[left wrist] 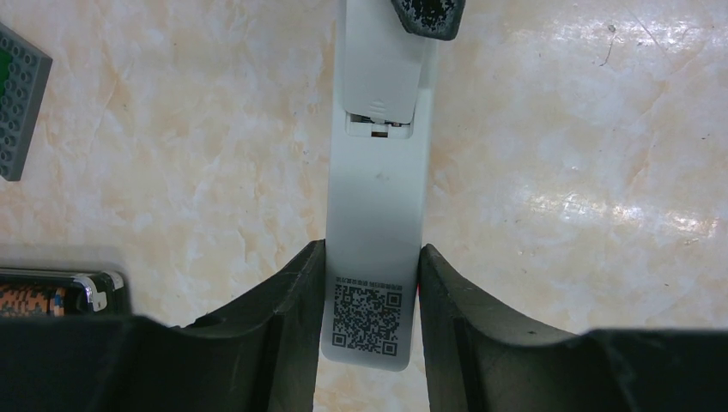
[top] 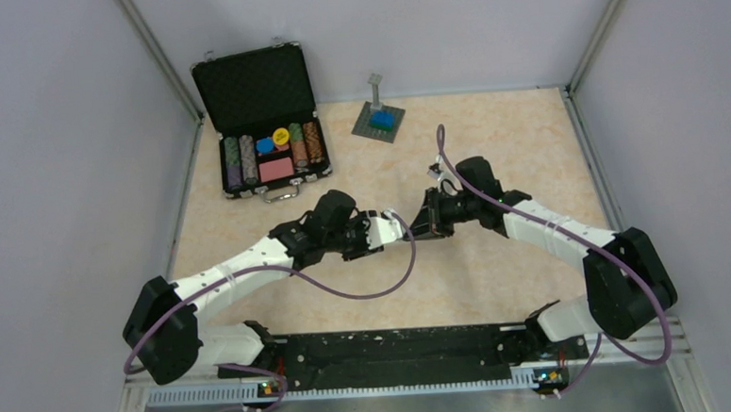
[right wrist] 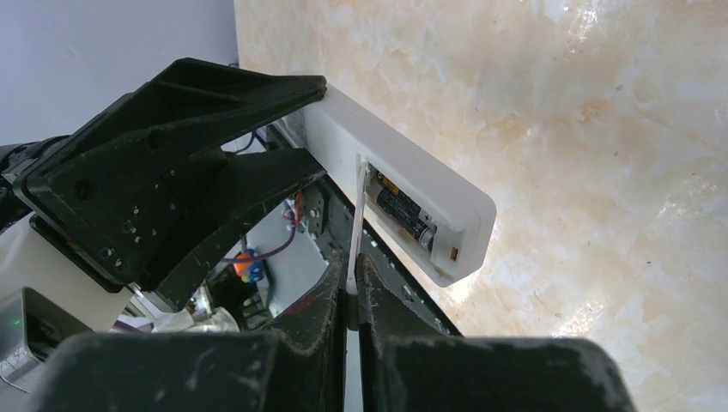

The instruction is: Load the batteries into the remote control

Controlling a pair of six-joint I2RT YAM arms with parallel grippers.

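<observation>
Remote control (left wrist: 376,215) clamped in left hand (left wrist: 371,292), off table.

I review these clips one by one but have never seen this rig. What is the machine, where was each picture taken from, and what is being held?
Two robot arms are bolted at a table's near edge. One picture looks down from above; the other two come from cameras on each wrist. The left pincer clamps the white remote control in the air. The right pincer pinches a thin white cover plate at the open battery bay, where a battery already sits. On the table lie a poker chip case and a small brick plate.
</observation>
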